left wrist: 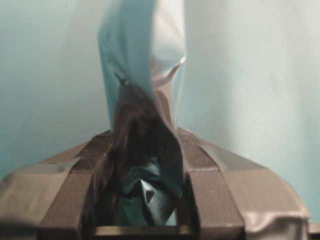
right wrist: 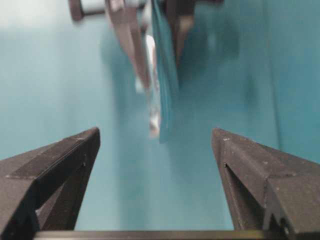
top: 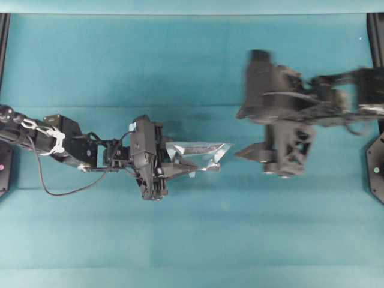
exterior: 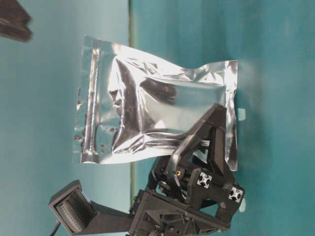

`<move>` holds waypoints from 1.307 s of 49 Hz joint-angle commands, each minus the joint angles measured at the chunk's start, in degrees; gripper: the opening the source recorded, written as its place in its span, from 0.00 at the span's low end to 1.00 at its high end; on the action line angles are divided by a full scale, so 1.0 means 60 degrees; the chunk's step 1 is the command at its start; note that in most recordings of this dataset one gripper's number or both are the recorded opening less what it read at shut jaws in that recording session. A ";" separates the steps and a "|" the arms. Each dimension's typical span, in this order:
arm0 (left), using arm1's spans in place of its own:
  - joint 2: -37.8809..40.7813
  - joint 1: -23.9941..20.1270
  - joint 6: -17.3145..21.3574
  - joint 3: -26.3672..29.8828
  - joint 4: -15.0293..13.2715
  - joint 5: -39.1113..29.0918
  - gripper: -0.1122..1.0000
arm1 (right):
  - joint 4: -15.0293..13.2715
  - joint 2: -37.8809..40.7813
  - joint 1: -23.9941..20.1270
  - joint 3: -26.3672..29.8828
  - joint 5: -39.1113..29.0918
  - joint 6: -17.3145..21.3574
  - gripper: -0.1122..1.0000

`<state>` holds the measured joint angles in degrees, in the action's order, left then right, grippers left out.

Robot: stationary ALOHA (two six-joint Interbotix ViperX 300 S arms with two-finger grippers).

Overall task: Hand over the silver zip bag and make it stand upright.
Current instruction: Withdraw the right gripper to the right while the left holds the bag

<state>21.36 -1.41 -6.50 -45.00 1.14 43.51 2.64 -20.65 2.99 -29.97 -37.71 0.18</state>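
The silver zip bag point(exterior: 157, 113) hangs in the air, crinkled, with its zip strip on the left of the table-level view. My left gripper point(exterior: 204, 129) is shut on the bag's edge opposite the zip strip. From overhead the bag point(top: 201, 155) sticks out to the right of the left gripper point(top: 183, 162). In the left wrist view the foil point(left wrist: 145, 75) is pinched between the fingers point(left wrist: 97, 152). My right gripper point(top: 240, 133) is open, a short way right of the bag and apart from it. In its wrist view the jaws point(right wrist: 155, 137) stand wide, facing the bag point(right wrist: 162, 85) edge-on.
The teal table point(top: 192, 240) lies under both arms. Black frame posts point(top: 377, 36) stand at its left and right edges. A cable point(top: 60, 189) loops from the left arm.
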 commanded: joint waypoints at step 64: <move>-0.0264 0.0044 0.0044 -0.0044 0.0015 -0.0059 0.36 | 0.0190 -0.2139 -0.0190 -0.2344 0.1963 0.0117 0.91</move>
<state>20.48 -1.41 -6.33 -45.44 1.05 42.98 3.69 -32.96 1.93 -44.56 -26.46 0.35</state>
